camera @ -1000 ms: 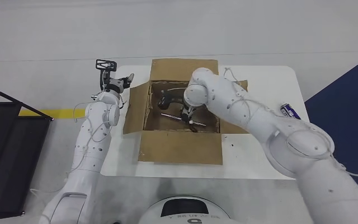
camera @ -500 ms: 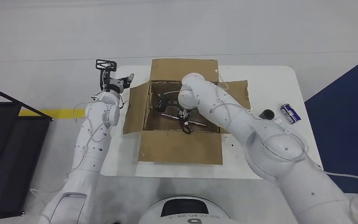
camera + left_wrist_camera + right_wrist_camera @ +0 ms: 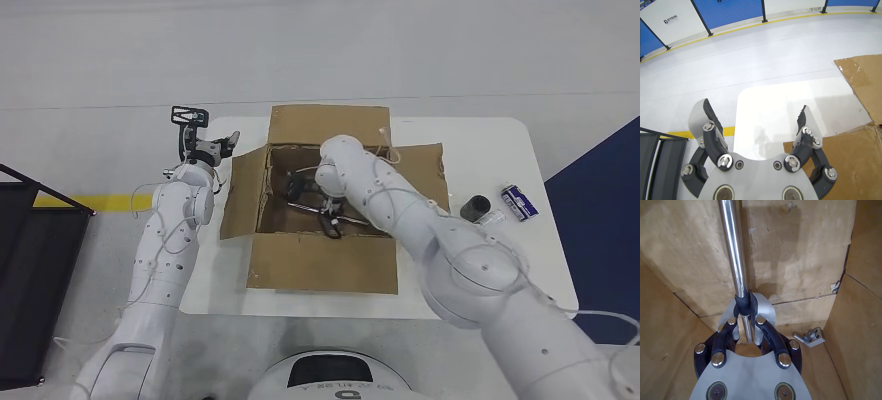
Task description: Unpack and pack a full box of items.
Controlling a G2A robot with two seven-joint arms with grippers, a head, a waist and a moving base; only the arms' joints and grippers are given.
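The open cardboard box [image 3: 300,262] stands mid-table with its flaps spread. My right gripper [image 3: 331,222] is down inside it, shut on a shiny metal rod [image 3: 734,256] near one end [image 3: 745,308]. The rod [image 3: 300,206] runs across the box floor [image 3: 800,256]. A small metal bracket [image 3: 811,339] lies in a floor corner beside the gripper. A dark item [image 3: 294,182] sits in the far left part of the box. My left gripper [image 3: 189,118] hangs open and empty [image 3: 755,115] over the table's far left corner [image 3: 772,102], clear of the box.
Right of the box on the white table [image 3: 480,270] are a dark cylinder [image 3: 472,208] and a small blue and white pack [image 3: 517,201]. Box flaps [image 3: 857,79] lie near the left gripper. A black rack [image 3: 30,270] stands left of the table.
The right arm has swung in over the box, uncovering the dark cylinder on the table. Its gripper has come down and closed on the rod. The left arm has not moved.
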